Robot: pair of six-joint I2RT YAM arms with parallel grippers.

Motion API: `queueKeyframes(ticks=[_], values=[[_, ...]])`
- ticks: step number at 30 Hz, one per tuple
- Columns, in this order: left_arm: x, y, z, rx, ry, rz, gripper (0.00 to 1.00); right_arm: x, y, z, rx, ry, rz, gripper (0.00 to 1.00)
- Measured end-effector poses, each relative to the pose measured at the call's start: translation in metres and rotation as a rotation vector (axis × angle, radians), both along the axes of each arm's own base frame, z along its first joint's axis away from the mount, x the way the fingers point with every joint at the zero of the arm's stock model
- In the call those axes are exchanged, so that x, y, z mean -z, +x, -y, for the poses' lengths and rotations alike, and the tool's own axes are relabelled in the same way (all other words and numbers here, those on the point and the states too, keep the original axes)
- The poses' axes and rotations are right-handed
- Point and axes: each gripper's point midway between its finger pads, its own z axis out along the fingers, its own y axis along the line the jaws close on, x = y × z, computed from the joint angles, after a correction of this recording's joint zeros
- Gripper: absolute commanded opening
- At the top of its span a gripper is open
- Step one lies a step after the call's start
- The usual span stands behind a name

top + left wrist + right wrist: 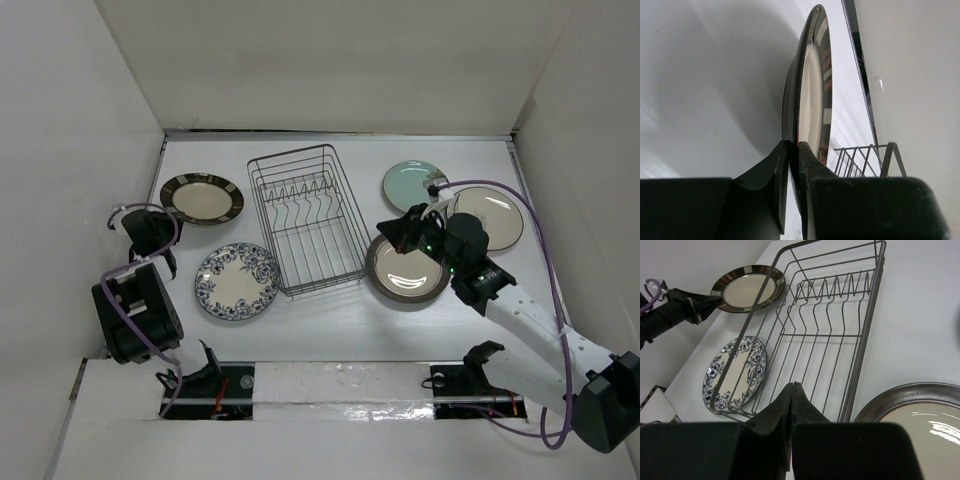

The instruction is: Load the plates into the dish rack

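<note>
Top view over whole table [330,320], left wrist tight on dark-rimmed plate [812,100], right wrist above dish rack [866,330] all three share.

— Where's the rack [305,220]?
— Mid-table: dark wire, tines upright.
— And around it?
— To its left, dark plate [201,198] held tilted in the left gripper and floral plate [237,281] flat; to its right, teal plate [414,185], cream plate [492,215], brown-rimmed plate [407,272].

2 arms: left arm [135,310] black and blocky, right arm [530,320] white-shelled with black joints, green lights [428,243] glowing. Purple cables [480,182] loop along both. Right gripper [791,386]: matte black wedge fingers.
</note>
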Motion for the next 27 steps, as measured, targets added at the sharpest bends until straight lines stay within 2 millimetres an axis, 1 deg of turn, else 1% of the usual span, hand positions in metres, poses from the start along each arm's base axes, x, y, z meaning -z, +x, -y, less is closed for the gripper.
queueKeyframes(ticks=[5, 8, 10, 11, 12, 14, 15, 16, 17, 19, 20, 21, 23, 24, 27], values=[[-0.004, 0.0, -0.006, -0.002, 0.013, 0.021, 0.0, -0.001, 0.001, 0.001, 0.008, 0.001, 0.004, 0.0], [-0.012, -0.001, -0.007, 0.004, 0.019, 0.048, 0.0, -0.001, 0.001, 0.001, 0.01, 0.001, 0.003, 0.0], [-0.024, -0.002, -0.007, 0.009, 0.032, 0.074, 0.0, 0.0, 0.001, 0.001, 0.011, -0.001, 0.001, 0.06], [-0.032, -0.002, -0.006, 0.014, 0.04, 0.093, 0.0, 0.001, 0.002, 0.001, 0.01, -0.002, -0.001, 0.1], [-0.042, -0.003, -0.005, 0.018, 0.05, 0.116, 0.0, 0.002, 0.002, 0.001, 0.01, -0.004, -0.005, 0.19], [-0.065, -0.005, -0.002, 0.028, 0.064, 0.175, 0.0, 0.004, 0.003, -0.002, 0.001, -0.004, -0.017, 0.29], [-0.078, -0.006, 0.001, 0.035, 0.07, 0.211, 0.0, 0.005, 0.004, -0.004, -0.005, -0.002, -0.023, 0.4], [-0.092, -0.006, 0.004, 0.045, 0.076, 0.248, 0.0, 0.006, 0.004, -0.006, -0.013, -0.003, -0.028, 0.45], [-0.106, -0.006, 0.008, 0.057, 0.084, 0.286, 0.0, 0.006, 0.005, -0.008, -0.02, 0.0, -0.033, 0.54], [-0.132, -0.005, 0.017, 0.088, 0.098, 0.354, 0.0, 0.003, 0.007, -0.012, -0.03, 0.009, -0.04, 0.62], [-0.145, -0.005, 0.023, 0.105, 0.103, 0.386, 0.0, -0.002, 0.008, -0.014, -0.036, 0.017, -0.038, 0.66], [-0.156, -0.006, 0.03, 0.126, 0.104, 0.417, 0.0, -0.006, 0.01, -0.017, -0.041, 0.027, -0.036, 0.72], [-0.175, -0.009, 0.045, 0.172, 0.105, 0.47, 0.0, -0.022, 0.015, -0.023, -0.054, 0.051, -0.023, 0.78], [-0.182, -0.011, 0.054, 0.198, 0.104, 0.491, 0.0, -0.032, 0.019, -0.028, -0.063, 0.066, -0.008, 0.82], [-0.198, -0.018, 0.08, 0.281, 0.098, 0.537, 0.0, -0.066, 0.034, -0.047, -0.099, 0.109, 0.045, 0.88]])
